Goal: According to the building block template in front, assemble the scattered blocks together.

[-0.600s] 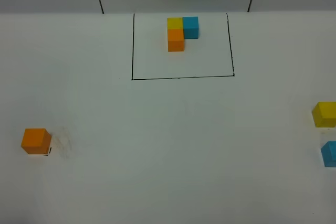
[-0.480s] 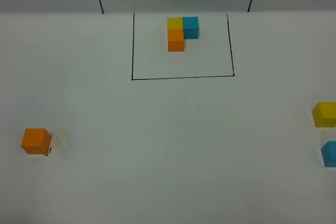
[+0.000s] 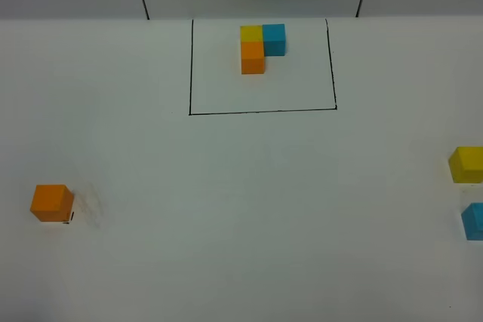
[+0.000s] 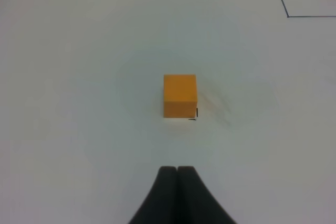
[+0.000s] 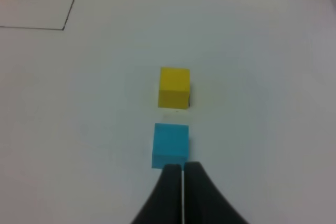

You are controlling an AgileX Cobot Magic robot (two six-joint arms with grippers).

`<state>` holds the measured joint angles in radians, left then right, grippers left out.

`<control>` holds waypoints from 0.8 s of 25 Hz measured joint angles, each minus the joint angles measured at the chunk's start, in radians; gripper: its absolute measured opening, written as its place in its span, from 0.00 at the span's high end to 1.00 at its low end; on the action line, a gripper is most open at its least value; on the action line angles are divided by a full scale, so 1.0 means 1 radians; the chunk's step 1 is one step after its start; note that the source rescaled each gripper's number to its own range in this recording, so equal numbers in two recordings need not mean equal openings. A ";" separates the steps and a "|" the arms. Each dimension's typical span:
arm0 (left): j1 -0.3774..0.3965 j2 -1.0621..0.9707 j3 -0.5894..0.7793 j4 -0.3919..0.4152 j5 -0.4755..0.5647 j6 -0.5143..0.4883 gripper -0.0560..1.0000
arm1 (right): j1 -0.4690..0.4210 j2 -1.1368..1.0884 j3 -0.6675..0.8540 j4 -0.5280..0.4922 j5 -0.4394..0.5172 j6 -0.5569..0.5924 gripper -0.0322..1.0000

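Note:
The template (image 3: 260,44) is a yellow, light blue and orange L inside a thin black rectangle at the back middle of the table. A loose orange cube (image 3: 52,203) sits at the left; in the left wrist view the orange cube (image 4: 179,95) lies apart from my shut left gripper (image 4: 177,170). A loose yellow cube (image 3: 468,164) and a light blue cube (image 3: 474,221) sit at the right edge. In the right wrist view my shut right gripper (image 5: 182,167) is right at the blue cube (image 5: 170,145), with the yellow cube (image 5: 174,87) beyond it. Neither gripper shows in the exterior view.
The white table (image 3: 241,209) runs to a grey back wall with two dark vertical lines. The frame's corner line shows in the left wrist view (image 4: 287,14) and in the right wrist view (image 5: 64,24).

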<state>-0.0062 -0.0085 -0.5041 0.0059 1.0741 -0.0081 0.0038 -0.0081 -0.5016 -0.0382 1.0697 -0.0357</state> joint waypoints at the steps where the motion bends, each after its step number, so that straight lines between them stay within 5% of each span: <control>1: 0.000 0.000 0.000 0.000 0.000 0.000 0.94 | 0.000 0.000 0.000 0.000 0.000 0.000 0.96; 20: 0.000 0.000 0.000 0.000 0.000 -0.001 0.94 | 0.000 0.000 0.000 0.000 0.000 0.000 0.96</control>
<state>-0.0062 -0.0085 -0.5041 0.0059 1.0741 -0.0092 0.0038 -0.0081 -0.5016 -0.0382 1.0697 -0.0357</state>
